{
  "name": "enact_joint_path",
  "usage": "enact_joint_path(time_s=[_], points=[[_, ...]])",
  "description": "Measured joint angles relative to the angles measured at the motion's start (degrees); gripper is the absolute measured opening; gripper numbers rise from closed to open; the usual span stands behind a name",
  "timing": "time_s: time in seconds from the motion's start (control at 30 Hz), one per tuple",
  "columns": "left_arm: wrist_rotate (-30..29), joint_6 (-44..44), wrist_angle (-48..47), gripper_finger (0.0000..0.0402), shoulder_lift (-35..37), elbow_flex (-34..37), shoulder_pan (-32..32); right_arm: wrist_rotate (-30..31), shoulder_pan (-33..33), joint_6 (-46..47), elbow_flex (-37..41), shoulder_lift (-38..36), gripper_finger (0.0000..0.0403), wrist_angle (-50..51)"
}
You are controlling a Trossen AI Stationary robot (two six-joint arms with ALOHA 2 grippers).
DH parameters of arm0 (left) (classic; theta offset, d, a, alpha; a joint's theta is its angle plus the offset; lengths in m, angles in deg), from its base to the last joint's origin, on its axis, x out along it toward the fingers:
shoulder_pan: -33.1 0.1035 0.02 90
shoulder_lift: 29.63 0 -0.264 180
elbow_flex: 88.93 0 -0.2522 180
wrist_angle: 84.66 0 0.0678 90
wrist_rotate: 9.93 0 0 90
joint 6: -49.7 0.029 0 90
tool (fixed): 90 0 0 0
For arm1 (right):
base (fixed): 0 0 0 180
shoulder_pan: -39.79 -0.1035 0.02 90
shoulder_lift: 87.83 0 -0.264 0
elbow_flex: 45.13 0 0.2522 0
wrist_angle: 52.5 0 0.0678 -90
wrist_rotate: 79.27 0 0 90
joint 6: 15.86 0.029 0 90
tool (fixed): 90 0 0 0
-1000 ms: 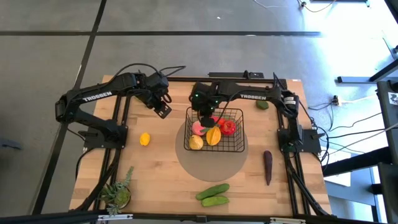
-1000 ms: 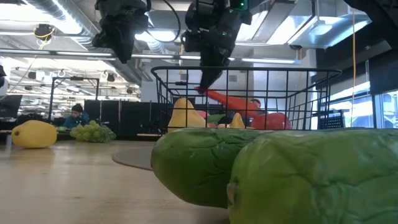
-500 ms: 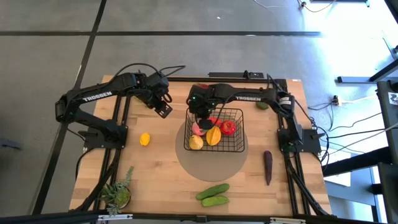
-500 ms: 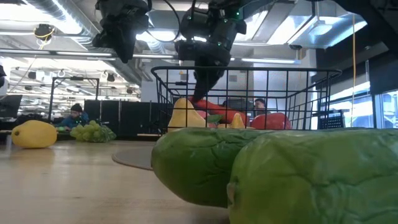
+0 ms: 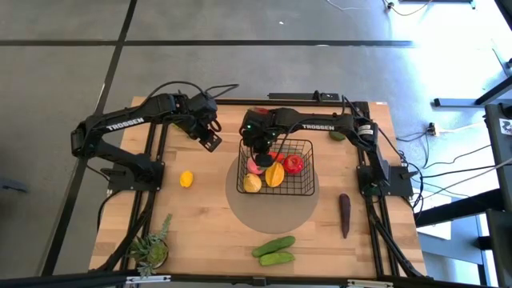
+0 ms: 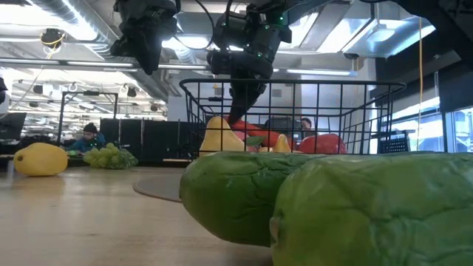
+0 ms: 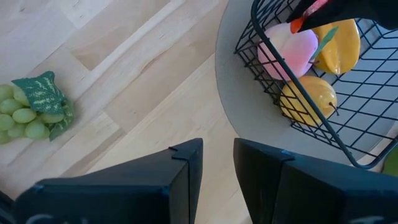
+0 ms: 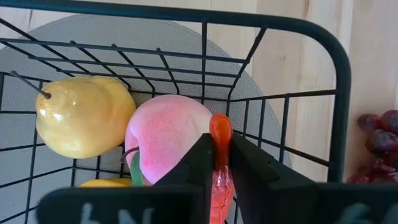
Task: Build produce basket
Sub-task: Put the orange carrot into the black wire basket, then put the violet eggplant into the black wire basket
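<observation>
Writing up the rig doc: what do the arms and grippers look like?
Both arms are dark, slim and jointed, with white TROSSEN lettering on the upper link. Black cables loop off the left arm and the right arm. The left gripper and the right gripper have flat, angular black fingers.

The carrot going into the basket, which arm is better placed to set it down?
Right. Its pincer is opening around the carrot inside the basket; the left pincer hangs outside it.
</observation>
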Motion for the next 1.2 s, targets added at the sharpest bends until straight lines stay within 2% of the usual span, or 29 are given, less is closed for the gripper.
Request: enact_joint_path(time_s=[0.17,0.33,0.73,0.87,1.0,1.2], points=[[0.0,0.02,0.0,0.008,0.0,0.0,0.0,0.04,-0.05,-0.09,0.0,0.0,0.0071,0.0],[0.0,0.02,0.0,0.008,0.0,0.0,0.0,0.02,-0.09,0.06,-0.06,-0.06,0.0075,0.28],[-2.08,1.73,0.22,0.008,0.0,0.0,-0.02,-2.93,-0.55,4.98,-14.14,-3.61,0.0076,23.76],[-2.25,3.29,1.02,0.008,0.0,0.0,-0.76,-2.94,-1.75,8.99,-18.89,-4.74,0.0076,28.64],[-2.21,6.0,3.16,0.008,0.0,0.0,-2.28,-2.46,-3.95,11.72,-20.48,-6.69,0.0076,33.1],[-3.18,11.81,7.01,0.008,0.0,0.0,-5.25,3.37,-7.52,25.14,-20.57,-11.07,0.0076,39.74]])
